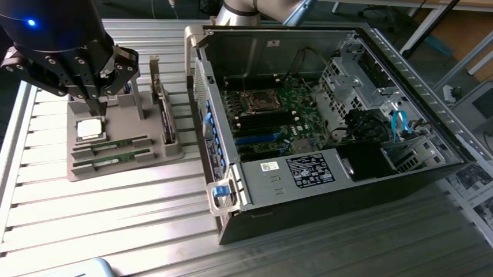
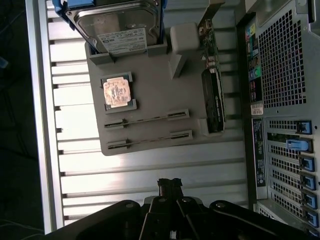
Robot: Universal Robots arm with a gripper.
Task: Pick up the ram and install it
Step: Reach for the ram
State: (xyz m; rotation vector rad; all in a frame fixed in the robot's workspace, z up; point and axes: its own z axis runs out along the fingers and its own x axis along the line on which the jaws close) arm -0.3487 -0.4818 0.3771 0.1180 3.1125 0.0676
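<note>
Currently, the fingers (image 2: 166, 186), pressed together and empty, hover near the ram (image 2: 149, 139) in its holder (image 2: 150, 85).

The slatted aluminium table (image 1: 115, 199) bears a grey parts holder (image 1: 123, 128) at nine o'clock in the exterior view and an open computer tower (image 1: 239, 46) at three o'clock.

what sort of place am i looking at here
Probably a robotics lab or workshop bench for PC assembly: an open computer case lies on a slatted metal table, and beside it a grey holder carries two ram sticks, a CPU and a hard drive.
</note>
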